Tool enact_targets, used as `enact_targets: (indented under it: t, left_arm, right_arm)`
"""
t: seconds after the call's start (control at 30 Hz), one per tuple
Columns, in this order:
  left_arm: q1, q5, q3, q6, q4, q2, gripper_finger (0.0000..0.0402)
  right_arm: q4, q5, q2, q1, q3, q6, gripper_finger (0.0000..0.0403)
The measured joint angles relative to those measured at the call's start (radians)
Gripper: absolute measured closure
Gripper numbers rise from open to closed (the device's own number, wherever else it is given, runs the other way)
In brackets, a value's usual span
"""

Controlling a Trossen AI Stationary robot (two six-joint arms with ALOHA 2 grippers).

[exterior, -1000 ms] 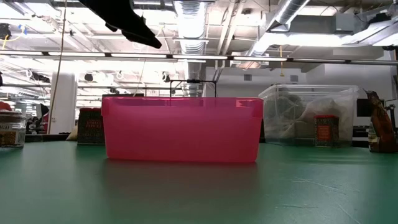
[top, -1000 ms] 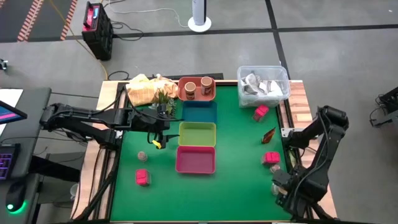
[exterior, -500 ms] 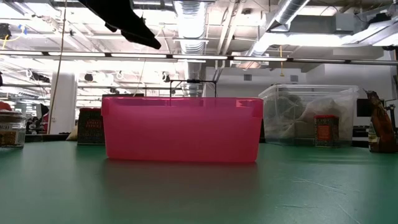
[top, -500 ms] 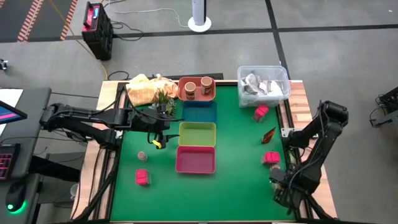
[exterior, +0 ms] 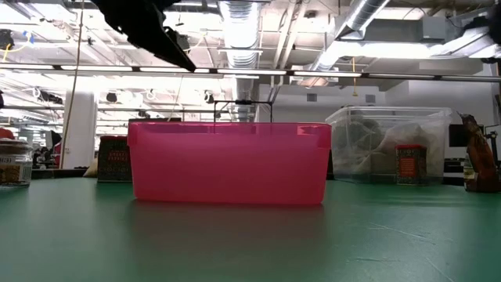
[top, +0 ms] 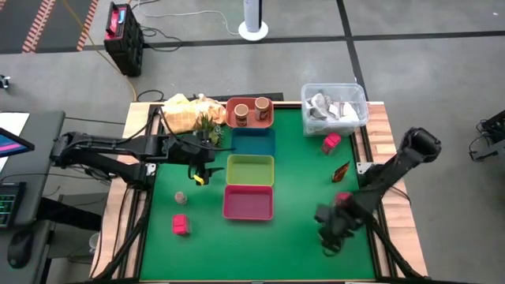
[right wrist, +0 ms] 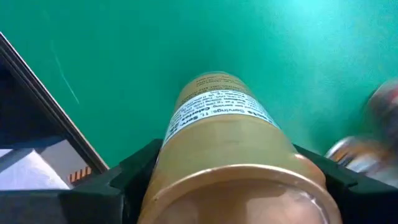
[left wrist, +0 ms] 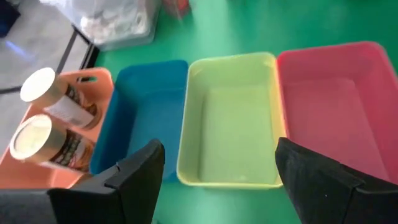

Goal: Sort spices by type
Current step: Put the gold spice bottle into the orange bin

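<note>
Tan-lidded round jar [right wrist: 230, 155] with a printed label is clamped between the right gripper's [top: 329, 229] dark fingers [right wrist: 134, 171], held above the green table mat [top: 292, 229] at the near right, just near of a pink-red cube packet [top: 342, 197]. Left gripper [top: 199, 162] hangs over the mat left of the tray column, fingers [left wrist: 140, 171] spread apart with nothing between them. Trays run far to near down the middle: orange rectangular tray [top: 237, 120] with two more tan-lidded jars [top: 251, 109] standing in it, blue tray [top: 253, 142], yellow-green tray [top: 250, 170], pink tray [top: 248, 202]. Second pink-red packet [top: 331, 142] lies far right, beside the clear plastic tub [top: 334, 106]. Third packet [top: 181, 225] sits near left, a tiny pale-topped jar [top: 181, 197] just far of it. Small dark reddish piece [top: 341, 169] lies at the right edge between the two right-side packets.
</note>
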Motion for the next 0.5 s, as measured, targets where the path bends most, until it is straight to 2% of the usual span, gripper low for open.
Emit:
enact_targets:
  t: [0.1,0.3,0.5]
  left_arm:
    - [0.040,0.041,0.000,0.011,0.007,0.003,0.0111]
    - [0.096,0.046,0.000,0.022,0.024,0.003,0.0111]
    - [0.109,0.089,-0.122,0.023,0.247,0.004,0.0111]
  right_arm:
    - [-0.046,0.010,-0.001,-0.129,0.047,-0.186,0.0099]
    - [-0.108,0.069,0.000,-0.395,0.139,-0.538,0.0099]
    - [-0.183,0.175,0.046,-0.601,0.255,-0.857,0.0099]
